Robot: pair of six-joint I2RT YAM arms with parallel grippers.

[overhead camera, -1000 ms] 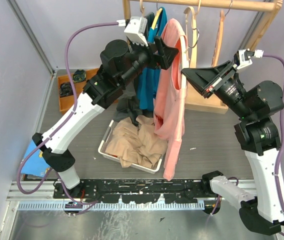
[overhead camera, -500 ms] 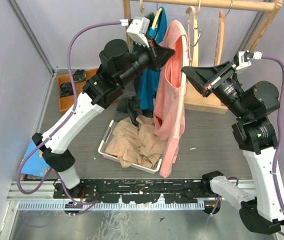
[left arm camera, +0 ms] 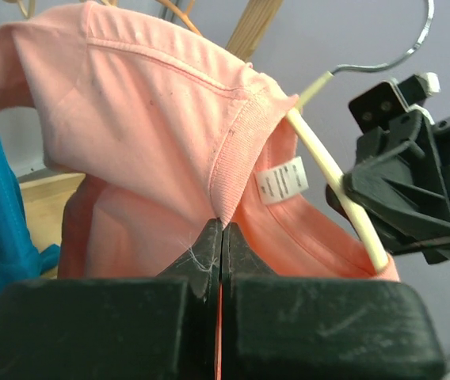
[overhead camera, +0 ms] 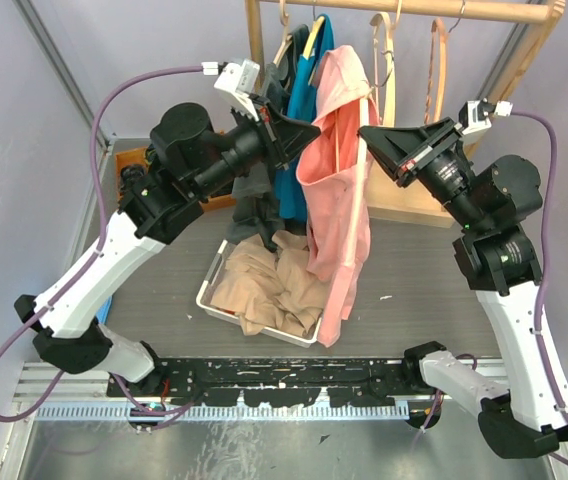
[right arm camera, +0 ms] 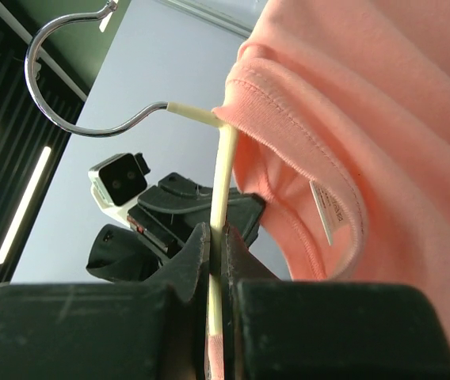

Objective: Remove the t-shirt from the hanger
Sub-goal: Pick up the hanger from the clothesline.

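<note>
A salmon-pink t-shirt (overhead camera: 339, 200) hangs between my two arms in front of the wooden rack. My left gripper (overhead camera: 314, 133) is shut on the ribbed collar (left arm camera: 233, 170), with cloth pinched between its fingertips (left arm camera: 222, 226). The pale hanger (left arm camera: 328, 170) runs out of the neck opening beside the white label. My right gripper (overhead camera: 366, 133) is shut on the hanger's bar (right arm camera: 221, 182), just below its metal hook (right arm camera: 59, 87). In the right wrist view the hook holds nothing. The shirt's lower half droops over the bin.
The wooden rack (overhead camera: 464, 10) stands at the back with a teal garment (overhead camera: 289, 150) and bare hangers (overhead camera: 389, 60). A white bin (overhead camera: 209, 285) of beige clothes sits on the table below the shirt. A wooden box (overhead camera: 129, 190) stands at the left.
My left gripper has shut on the shirt's collar and drawn back to the left, stretching the cloth out. The right gripper has kept its hold on the hanger and shifted slightly left.
</note>
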